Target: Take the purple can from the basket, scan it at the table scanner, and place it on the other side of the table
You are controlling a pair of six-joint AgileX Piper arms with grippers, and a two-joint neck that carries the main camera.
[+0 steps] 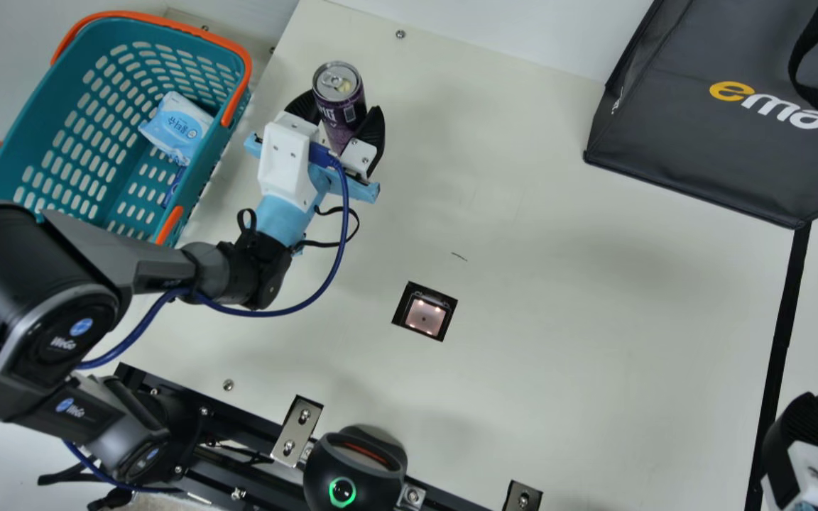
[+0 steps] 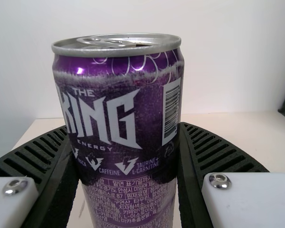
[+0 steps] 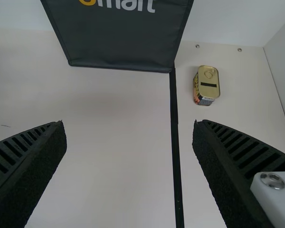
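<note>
The left end effector (image 1: 340, 113) pinches the can (image 1: 342, 117) between its fingers, upright, beyond the scanner (image 1: 424, 316) and off to its left; whether the can's base touches the desk (image 1: 558, 305) cannot be told. The grip comes from the sides, which leaves the top free and the barcode (image 2: 171, 111) uncovered just beside one finger, facing back toward the wrist. That suits the scan, apparently the next step: the scanner's window is set flat into the desk, so the can likely has to come over it and tip until the code looks down. A finger sliding over the code, or glare on the curved metal, could spoil the read. Farther left of the scanner stands the basket (image 1: 18, 152), with a pack (image 1: 178, 128) inside. Well to the scanner's right, the right end effector (image 3: 128, 124) is spread and holds nothing, perhaps kept ready to carry the can past the strip (image 1: 778, 355), where a tin (image 3: 209, 85) stands, also right of the scanner.
</note>
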